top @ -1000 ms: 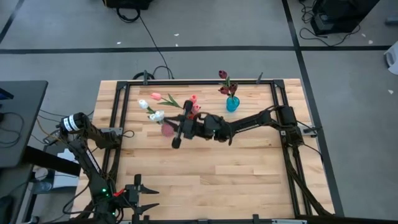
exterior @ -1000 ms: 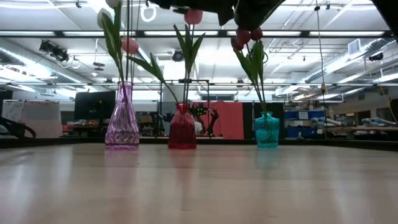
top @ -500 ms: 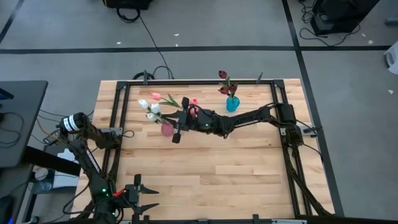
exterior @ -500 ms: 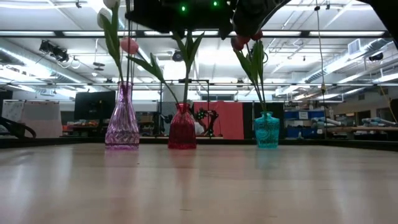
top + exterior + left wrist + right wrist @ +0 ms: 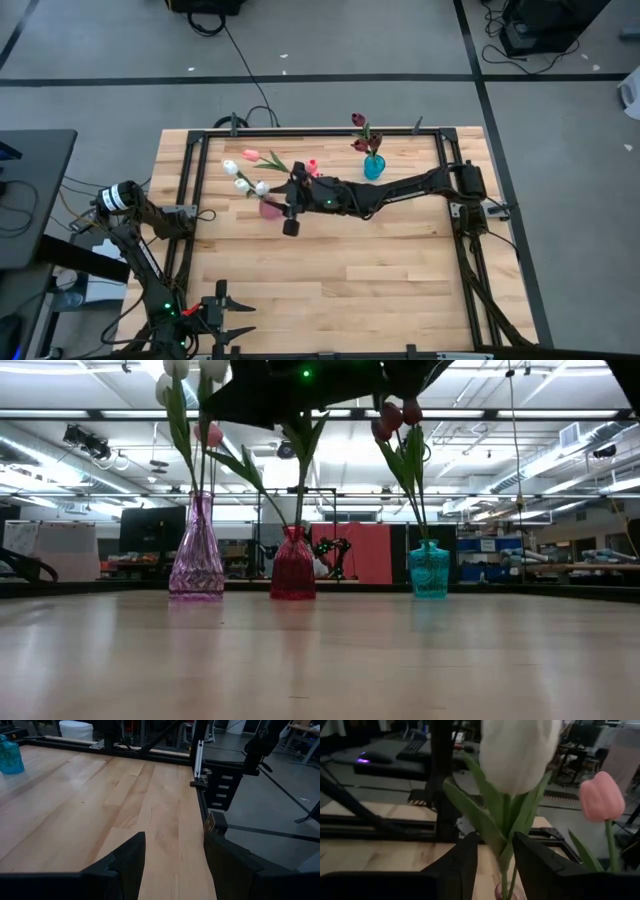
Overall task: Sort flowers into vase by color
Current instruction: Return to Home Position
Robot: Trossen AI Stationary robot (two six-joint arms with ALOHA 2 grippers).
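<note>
Three vases stand in a row at the far side: a purple vase point(image 5: 197, 552), a red vase point(image 5: 293, 566) and a teal vase point(image 5: 430, 570). White flowers point(image 5: 243, 185) stand in the purple vase, pink ones point(image 5: 312, 165) in the red vase, and maroon ones point(image 5: 395, 415) in the teal vase. My right gripper point(image 5: 283, 192) hovers open above the purple vase. In its wrist view a white tulip point(image 5: 517, 755) stands upright, with its stem point(image 5: 506, 865) between the open fingers. Whether they touch, I cannot tell. My left gripper point(image 5: 225, 312) waits open at the near left edge.
A black metal frame point(image 5: 190, 180) runs around the wooden table top point(image 5: 360, 270). The near half of the table is bare wood. The right arm point(image 5: 410, 187) stretches from the right edge across the far half, just in front of the teal vase.
My right gripper has come down over the purple vase, and its dark body fills more of the top of the low view. A further white tulip head now shows above the purple vase there. In the high view that head has shifted toward the table's right.
</note>
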